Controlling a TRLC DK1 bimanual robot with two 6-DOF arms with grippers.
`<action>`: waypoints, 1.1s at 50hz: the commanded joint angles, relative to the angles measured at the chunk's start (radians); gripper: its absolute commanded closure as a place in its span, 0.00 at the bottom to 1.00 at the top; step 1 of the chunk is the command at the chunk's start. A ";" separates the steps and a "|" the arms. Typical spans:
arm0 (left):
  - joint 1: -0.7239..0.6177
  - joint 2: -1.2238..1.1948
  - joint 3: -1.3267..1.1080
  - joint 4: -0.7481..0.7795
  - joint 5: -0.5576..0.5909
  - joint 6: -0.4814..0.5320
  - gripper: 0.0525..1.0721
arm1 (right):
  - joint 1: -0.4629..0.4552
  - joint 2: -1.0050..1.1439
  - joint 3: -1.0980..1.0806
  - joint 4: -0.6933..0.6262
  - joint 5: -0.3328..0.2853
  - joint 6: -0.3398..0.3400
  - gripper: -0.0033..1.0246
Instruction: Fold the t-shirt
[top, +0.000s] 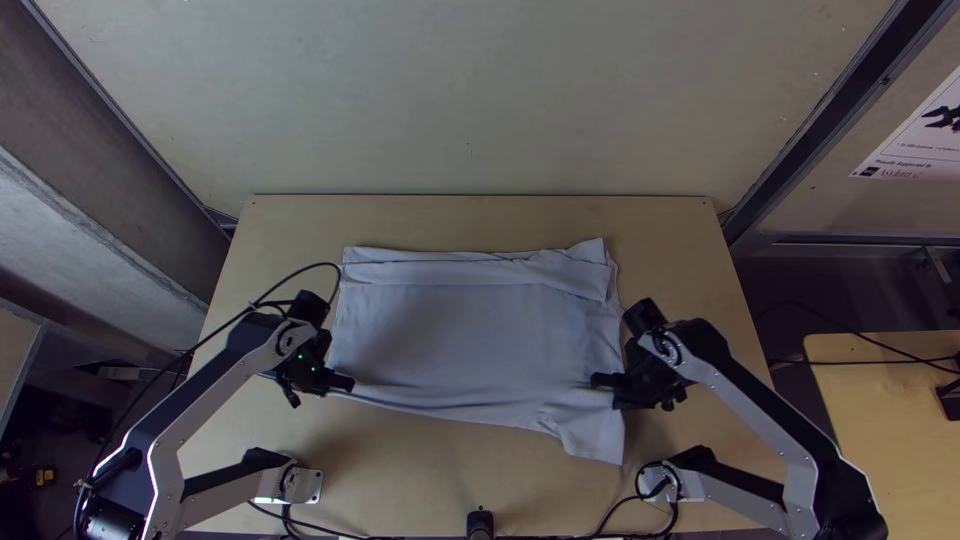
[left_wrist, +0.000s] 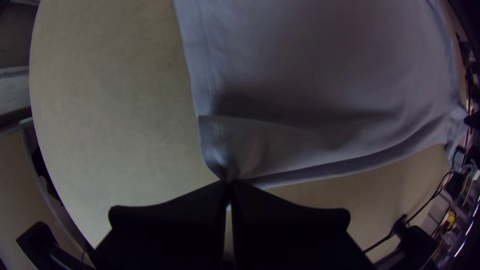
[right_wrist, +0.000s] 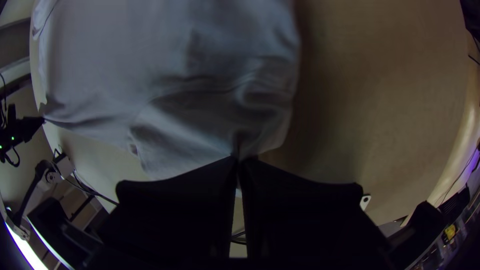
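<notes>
"What worries you about the shirt (top: 450, 335)?"

"It's mid-table, and the loose flap (top: 595, 440) at five o'clock could spoil my next fold. It sticks out nearer me than the rest of the near edge, so if I carry that edge toward twelve, I'd expect it to trail or tuck under crooked. Uneven lift between my two sides would skew the fold, and too hard a pull could drag the whole shirt."

"How does it look?"

"Pale, plain, fairly smooth in the middle. A folded-looking strip (top: 450, 270) runs along the far edge, from eleven to one, rumpled toward one. The near edge slopes, lower at five than at seven, with creases bunching around four."

"And your grips?"

"My left gripper (left_wrist: 229, 182) is pinched together on the corner at eight. My right gripper (right_wrist: 239, 159) is clamped on cloth at four, where the creases gather. Both bites look small, right at the tips, so one could slip."

"Anything under it to catch?"

"Just the bare wood of the table (top: 660, 225) around it, though dragging there could ruck the cloth."
</notes>
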 joint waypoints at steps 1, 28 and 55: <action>0.054 -0.033 0.021 -0.013 0.013 0.022 0.97 | -0.094 -0.020 0.016 -0.042 0.026 -0.078 0.97; 0.117 0.033 0.213 0.044 0.019 0.039 0.97 | -0.194 0.135 0.310 -0.047 0.089 -0.127 0.97; 0.144 0.367 0.536 0.090 0.008 0.067 0.97 | -0.214 0.488 0.649 0.012 0.129 -0.131 0.97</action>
